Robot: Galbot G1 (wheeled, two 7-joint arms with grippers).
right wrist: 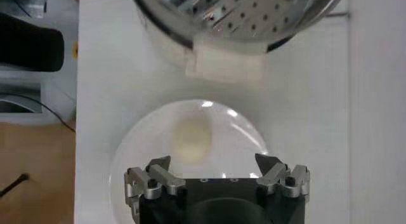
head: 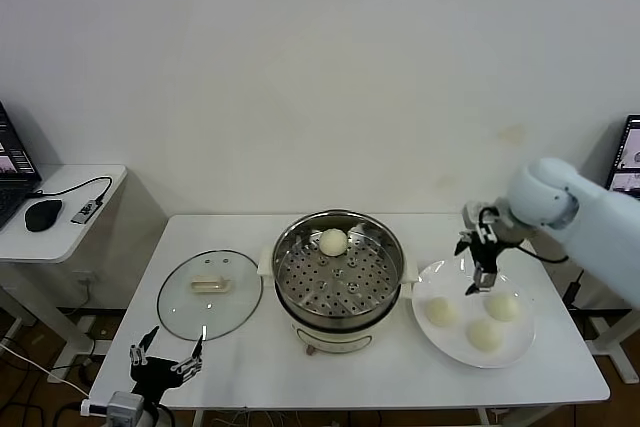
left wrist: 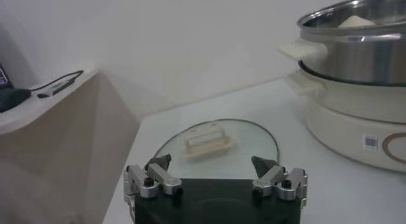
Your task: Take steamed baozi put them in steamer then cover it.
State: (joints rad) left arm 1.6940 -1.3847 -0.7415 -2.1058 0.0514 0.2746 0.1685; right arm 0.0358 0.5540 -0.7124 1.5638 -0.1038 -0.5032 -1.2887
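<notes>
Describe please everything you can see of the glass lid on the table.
The glass lid is round, clear glass with a thin metal rim and a cream-white block handle at its centre. It lies flat, handle up, on the white table, left of the steamer and apart from it. The table shows through the glass. Nothing grips or touches it: the open left gripper sits near its front edge, low at the table's front edge.
</notes>
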